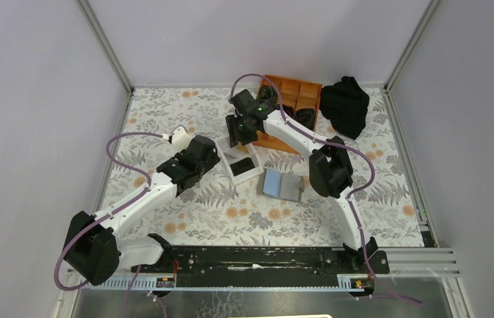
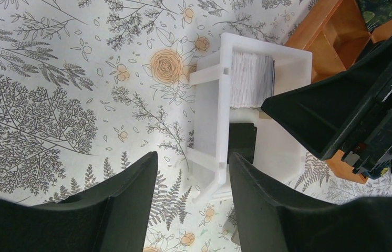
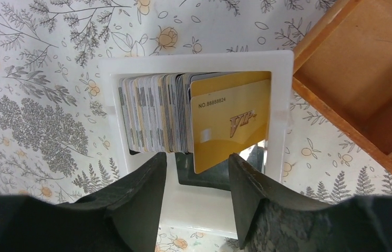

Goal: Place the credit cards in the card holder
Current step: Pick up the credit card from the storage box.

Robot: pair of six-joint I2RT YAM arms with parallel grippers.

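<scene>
Right wrist view: my right pincer, arm reaching far-left, hangs open, holding nothing, over white box; tan-gold card leans off card stack. Also my left pincer, open, empty, over box's edge. Grey card holder lies open, right of box.

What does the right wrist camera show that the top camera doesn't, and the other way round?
Only the right wrist view: a gold card printed with a number, leaning at the front of a stack of cards standing on edge. Only the top view: the grey card holder lying open, and a black cloth in the far corner. Both: the white box and the orange tray beside it.
</scene>
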